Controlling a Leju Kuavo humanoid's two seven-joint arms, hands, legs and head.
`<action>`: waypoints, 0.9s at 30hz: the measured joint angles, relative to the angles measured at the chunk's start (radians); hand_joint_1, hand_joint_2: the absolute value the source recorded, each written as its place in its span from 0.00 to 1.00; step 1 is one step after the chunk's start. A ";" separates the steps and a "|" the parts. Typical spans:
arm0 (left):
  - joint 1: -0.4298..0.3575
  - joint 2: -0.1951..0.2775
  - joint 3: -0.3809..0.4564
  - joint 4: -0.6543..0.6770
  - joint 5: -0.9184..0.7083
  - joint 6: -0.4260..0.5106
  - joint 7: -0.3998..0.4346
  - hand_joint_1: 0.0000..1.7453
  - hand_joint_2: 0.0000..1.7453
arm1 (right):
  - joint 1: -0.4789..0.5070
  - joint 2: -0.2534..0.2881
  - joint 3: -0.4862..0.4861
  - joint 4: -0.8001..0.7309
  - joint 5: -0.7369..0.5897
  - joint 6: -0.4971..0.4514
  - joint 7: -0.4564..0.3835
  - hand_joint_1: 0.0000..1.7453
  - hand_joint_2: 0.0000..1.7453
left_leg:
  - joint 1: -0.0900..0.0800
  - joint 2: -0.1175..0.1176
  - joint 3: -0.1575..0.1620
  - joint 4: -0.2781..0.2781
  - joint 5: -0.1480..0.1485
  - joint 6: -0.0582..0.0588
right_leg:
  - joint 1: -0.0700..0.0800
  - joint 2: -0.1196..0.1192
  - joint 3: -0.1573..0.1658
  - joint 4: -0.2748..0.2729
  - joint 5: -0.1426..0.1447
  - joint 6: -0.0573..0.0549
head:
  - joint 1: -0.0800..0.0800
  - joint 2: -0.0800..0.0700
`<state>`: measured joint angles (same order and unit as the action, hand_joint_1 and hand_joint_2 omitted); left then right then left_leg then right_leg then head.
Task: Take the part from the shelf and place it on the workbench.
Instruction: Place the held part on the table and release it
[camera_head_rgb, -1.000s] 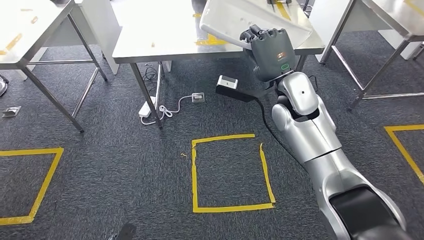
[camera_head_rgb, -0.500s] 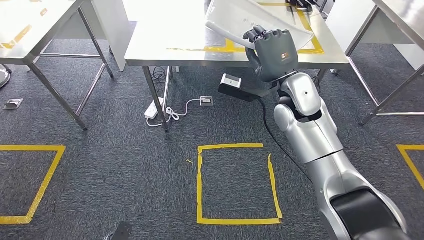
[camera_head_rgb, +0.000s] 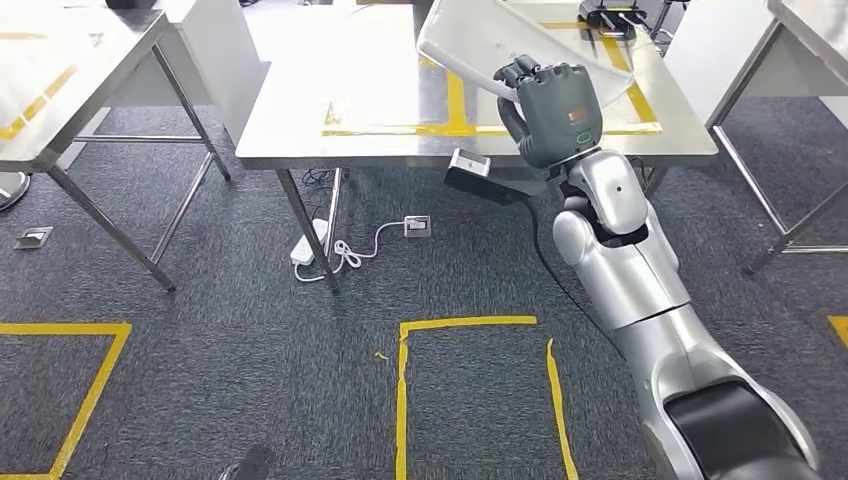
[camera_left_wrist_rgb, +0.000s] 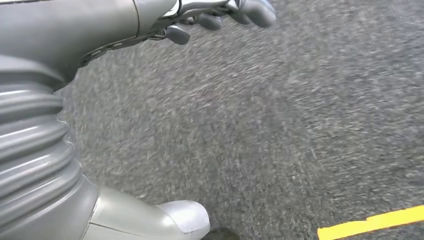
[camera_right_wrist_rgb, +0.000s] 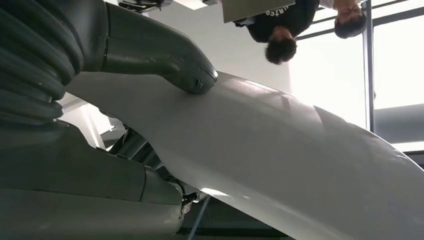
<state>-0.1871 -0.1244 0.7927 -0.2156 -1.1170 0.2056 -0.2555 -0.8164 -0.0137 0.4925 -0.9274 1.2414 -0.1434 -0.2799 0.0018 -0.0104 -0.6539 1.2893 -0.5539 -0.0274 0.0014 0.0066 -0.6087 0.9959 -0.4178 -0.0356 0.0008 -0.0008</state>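
Dark carpet marked with yellow tape squares, a steel counter (camera_head_rgb: 300, 120) ahead: the robot has walked closer, carrying the part.

Nearest, the tape square (camera_head_rgb: 480, 395) on the floor has slid toward the bottom of the head view over the last second, which is the camera advancing, not the tape moving. The left hand (camera_left_wrist_rgb: 220, 15) hangs over the carpet with nothing in it; its fingers look loosely curled, though how far I cannot tell. Farther on, the right hand (camera_head_rgb: 555, 112) holds the white curved part (camera_head_rgb: 500, 45), thumb (camera_right_wrist_rgb: 165, 57) pressed on its upper face, and the part now hangs over the counter's right half, above the yellow tape outline (camera_head_rgb: 460, 105) there. Carrying looks nearly finished; lowering and release are not yet done. People stand beyond the counter.
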 joint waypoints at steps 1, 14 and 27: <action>0.002 0.000 0.000 0.000 0.000 0.000 0.000 0.00 1.00 | 0.002 0.000 0.000 0.000 -0.002 0.002 -0.001 1.00 1.00 | 0.001 0.001 -0.037 0.021 -0.046 -0.001 | 0.000 0.001 0.018 0.000 -0.016 0.000 | 0.000 0.000; 0.005 0.001 0.000 0.001 0.002 0.003 0.001 0.00 1.00 | -0.013 0.004 -0.010 0.005 -0.028 0.019 -0.017 1.00 1.00 | -0.004 0.003 0.007 -0.295 0.176 0.053 | 0.001 0.003 0.057 0.184 -0.136 0.047 | 0.004 0.000; -0.008 -0.004 -0.002 0.002 -0.014 0.002 0.013 0.00 1.00 | -0.031 -0.008 -0.012 0.041 -0.008 -0.004 -0.006 1.00 1.00 | -0.008 -0.011 0.128 -0.222 0.058 0.014 | 0.001 0.002 -0.030 -0.010 0.038 0.014 | 0.002 0.000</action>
<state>-0.1950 -0.1282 0.7907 -0.2135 -1.1306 0.2075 -0.2422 -0.8477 -0.0222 0.4807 -0.8864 1.2339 -0.1474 -0.2856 -0.0059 -0.0217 -0.5260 1.0669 -0.4964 -0.0136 0.0026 0.0084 -0.6387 0.9861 -0.3801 -0.0213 0.0030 -0.0008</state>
